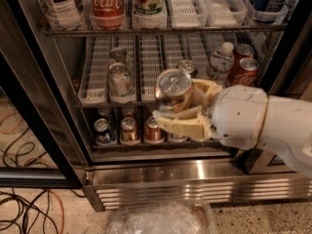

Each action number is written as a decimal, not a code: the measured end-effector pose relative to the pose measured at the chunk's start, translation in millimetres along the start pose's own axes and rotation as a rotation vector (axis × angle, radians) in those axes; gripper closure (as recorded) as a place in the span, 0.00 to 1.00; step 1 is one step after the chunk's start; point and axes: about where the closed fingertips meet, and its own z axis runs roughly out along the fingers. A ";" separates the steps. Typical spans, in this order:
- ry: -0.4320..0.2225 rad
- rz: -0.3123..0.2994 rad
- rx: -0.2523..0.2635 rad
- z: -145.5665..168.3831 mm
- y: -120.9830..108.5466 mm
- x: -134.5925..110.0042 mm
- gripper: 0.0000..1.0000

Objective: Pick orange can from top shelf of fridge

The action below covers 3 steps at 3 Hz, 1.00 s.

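Observation:
My gripper (171, 107) is in front of the fridge's middle rack, right of centre, shut on the orange can (174, 84). The can is held upright between the cream fingers (183, 125), its shiny silver top with pull tab facing up; only a little of its tan side shows. The white arm reaches in from the right. The top shelf (195, 30) runs across the top of the view, with white lane trays (181, 4) that show no cans above the gripper. The fridge's stainless base grille (195, 191) lies below.
A Coca-Cola can (106, 4) and other drinks stand on the top shelf's left. Cans (119, 79), a water bottle (222, 57) and red cans (246, 69) sit on the middle rack, several cans (129, 129) below. Cables (24, 208) lie at floor left, clear plastic (161, 219) at the bottom.

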 end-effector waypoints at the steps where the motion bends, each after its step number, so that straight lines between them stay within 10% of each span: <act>1: -0.006 0.028 -0.112 13.1 46.4 21.4 1.00; 2: 0.008 0.053 -0.251 12.6 85.7 36.5 1.00; 3: 0.008 0.053 -0.251 12.6 85.7 36.5 1.00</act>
